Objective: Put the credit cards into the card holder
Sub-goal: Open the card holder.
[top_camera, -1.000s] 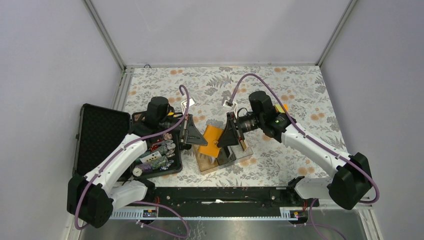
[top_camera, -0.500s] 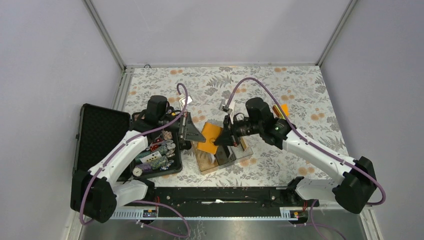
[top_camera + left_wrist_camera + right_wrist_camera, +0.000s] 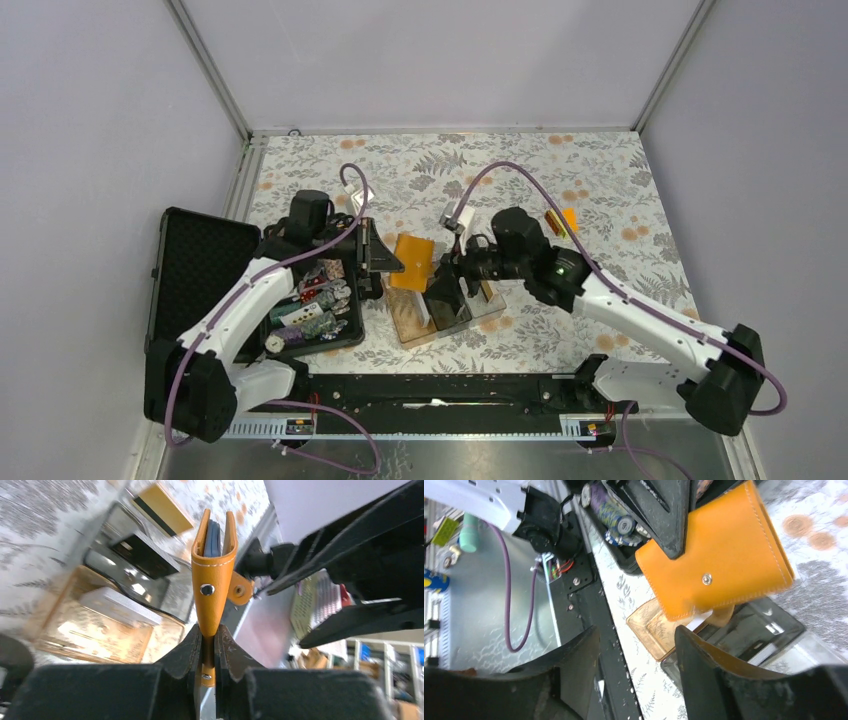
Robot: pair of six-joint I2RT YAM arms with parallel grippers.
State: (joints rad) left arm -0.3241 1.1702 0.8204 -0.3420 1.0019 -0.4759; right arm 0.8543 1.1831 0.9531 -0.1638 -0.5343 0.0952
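My left gripper [image 3: 388, 262] is shut on the lower edge of the orange card holder [image 3: 412, 262] and holds it above the table. In the left wrist view [image 3: 209, 642] the holder [image 3: 212, 575] stands edge-on, with dark blue card edges [image 3: 214, 534] between its two flaps. My right gripper [image 3: 445, 292] is open and empty, just right of the holder and over the clear tray. In the right wrist view [image 3: 634, 652] the holder [image 3: 719, 570] hangs ahead of the jaws. A gold card with a dark stripe [image 3: 162, 507] stands in the tray's clear end compartment.
A clear divided tray [image 3: 488, 306] with an amber compartment [image 3: 408, 325] sits under both grippers and holds dark and white flat items. An open black case [image 3: 200, 265] at the left holds colourful chips [image 3: 310, 305]. A black rail [image 3: 430, 390] runs along the near edge.
My left gripper has carried the card holder a little down and away from the near edge. My right gripper has drawn back from the holder and dropped towards the tray.
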